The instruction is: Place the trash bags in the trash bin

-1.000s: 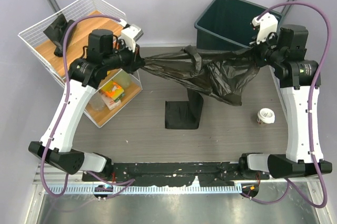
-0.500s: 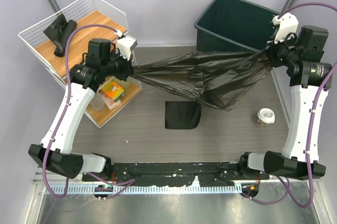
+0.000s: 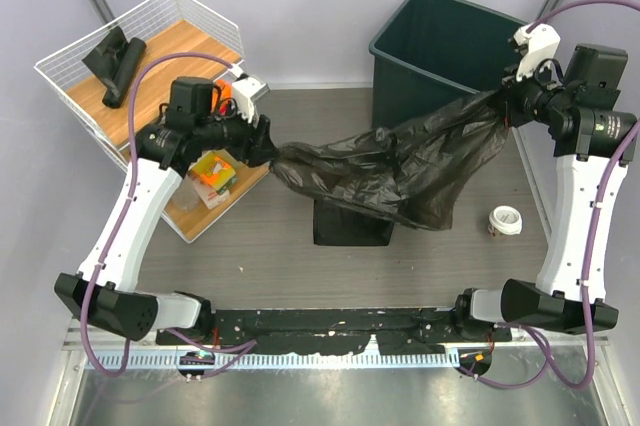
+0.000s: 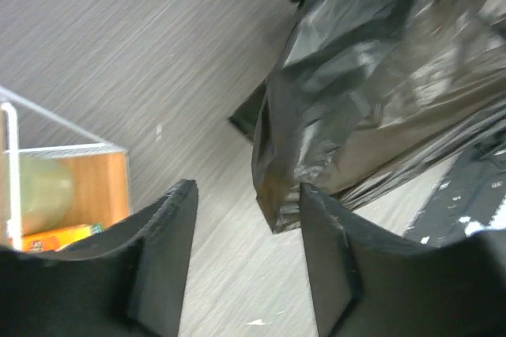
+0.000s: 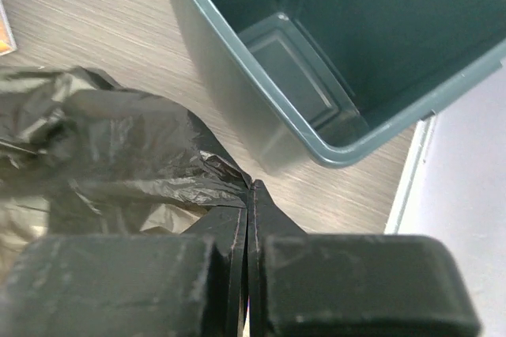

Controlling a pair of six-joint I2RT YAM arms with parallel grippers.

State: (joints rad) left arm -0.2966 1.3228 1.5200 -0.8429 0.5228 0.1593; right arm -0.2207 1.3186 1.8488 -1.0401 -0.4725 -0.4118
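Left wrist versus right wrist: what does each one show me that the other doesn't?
Left wrist only: the left gripper open, a corner of the black sack loose beyond it, and the wire rack. Right wrist only: the right gripper shut on the black sack, beside the trash bin. Both: the black sack and the table.

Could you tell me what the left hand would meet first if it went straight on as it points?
The left hand would likely meet the black trash bag first; its corner sits just ahead of the open fingers, though depth is unclear.
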